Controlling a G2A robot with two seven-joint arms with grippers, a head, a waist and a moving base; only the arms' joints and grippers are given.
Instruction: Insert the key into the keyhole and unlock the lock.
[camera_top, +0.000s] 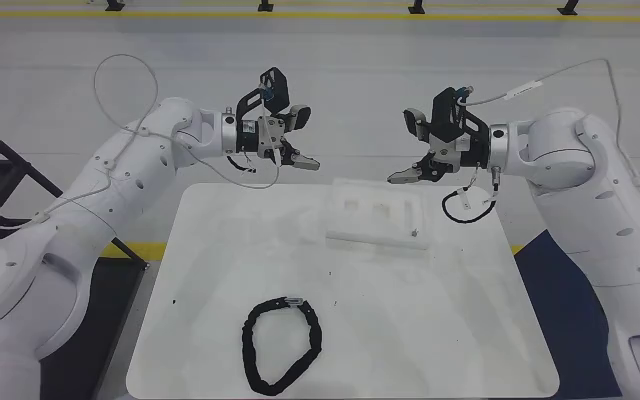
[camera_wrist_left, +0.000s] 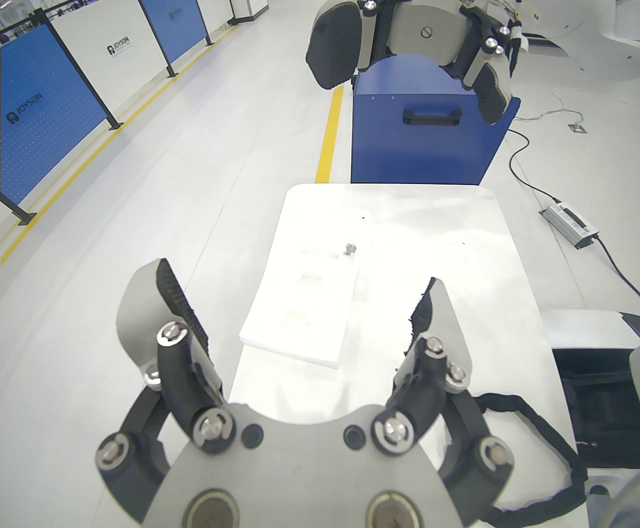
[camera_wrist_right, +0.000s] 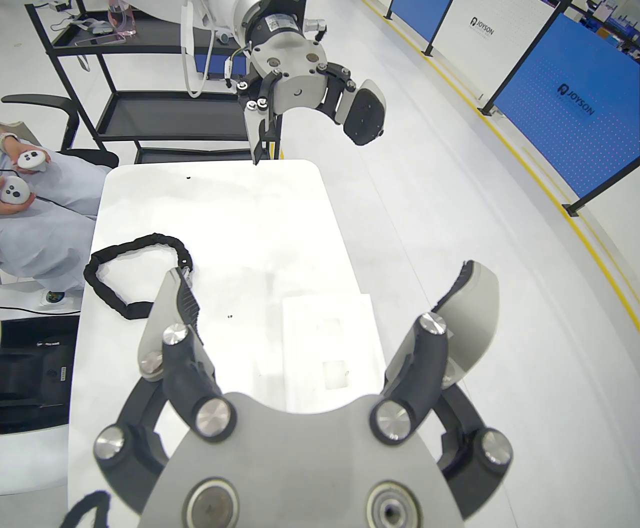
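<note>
Left end effector (camera_top: 300, 158) and right end effector (camera_top: 403, 175) released, empty.
Key (camera_top: 413, 231) tiny on tray (camera_top: 350, 225), centre right: pinch may slip; loose lock (camera_top: 282, 343), lower centre, may skid.

One lock (camera_top: 247, 348); one key (camera_wrist_left: 350, 248); one tray (camera_top: 345, 236)

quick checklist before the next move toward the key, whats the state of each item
1. The left hand is open and empty: ok.
2. The right hand is open and empty: ok.
3. The key lies uncovered at one end of the white foam tray: ok.
4. The chain lock lies free on the table, apart from the tray: ok.
5. Keyhole faces a usable way: cannot tell; of the lock, just its metal lock end can be made out.
6. Key held, ready to insert: not ok, neither hand has it.
</note>
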